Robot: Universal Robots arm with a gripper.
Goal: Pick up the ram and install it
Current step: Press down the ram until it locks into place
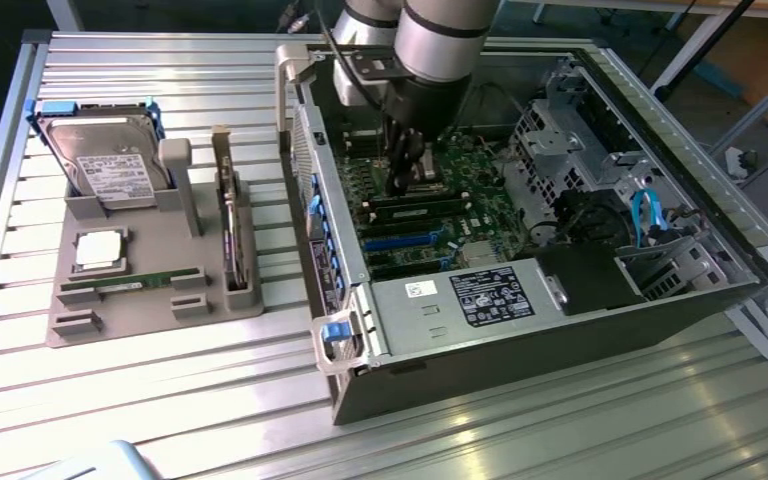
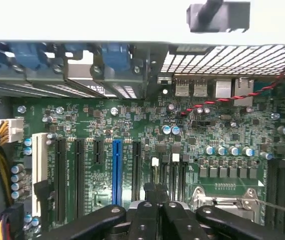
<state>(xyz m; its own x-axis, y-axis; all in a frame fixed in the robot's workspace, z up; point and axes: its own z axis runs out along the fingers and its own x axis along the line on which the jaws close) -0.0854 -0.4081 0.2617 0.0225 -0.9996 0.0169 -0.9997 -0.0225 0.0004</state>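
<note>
My claw (image 1: pixel 402 185) is down inside the open computer case (image 1: pixel 518 330), fingers pinched together over the motherboard (image 2: pixel 132 130), and I cannot make out a stick between them. 1 ram stick (image 1: pixel 131 284) lies flat in the grey holder (image 1: pixel 117 320) on the exterior view's left, well apart from me, beside the silver processor (image 1: pixel 100 250). In my judgement, doing this step well means staying square to the slots (image 1: pixel 418 207), pressing straight down without tilt and keeping clear of the red wire (image 2: pixel 217 101).
</note>
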